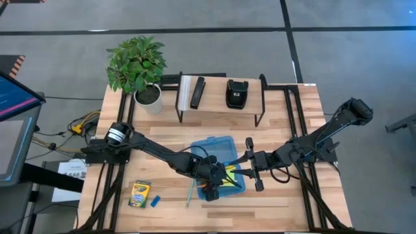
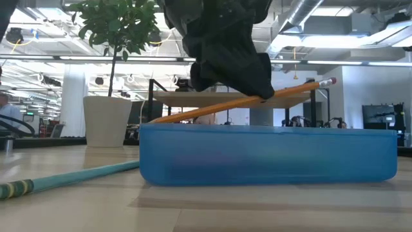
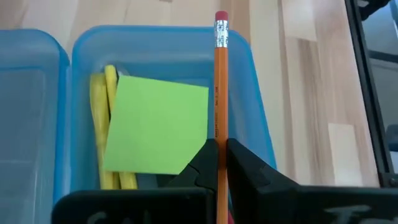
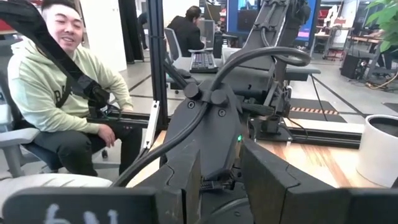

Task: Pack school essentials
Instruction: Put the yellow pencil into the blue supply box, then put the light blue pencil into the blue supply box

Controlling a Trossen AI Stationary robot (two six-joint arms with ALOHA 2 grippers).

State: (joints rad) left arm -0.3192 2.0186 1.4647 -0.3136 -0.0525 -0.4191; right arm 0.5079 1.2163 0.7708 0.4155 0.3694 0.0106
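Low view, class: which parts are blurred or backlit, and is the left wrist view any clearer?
Low view: the left gripper is a dark, backlit shape, and the green pencil blurs near the lens. Left wrist view: the orange pencil and sticky-note pad are sharp and evenly lit.

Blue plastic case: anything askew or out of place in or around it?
Only the orange pencil: the left gripper holds it tilted above the blue translucent plastic case, eraser end high. The lime-green sticky-note pad lies in the case on yellow pencils. A teal pencil lies outside on the table.
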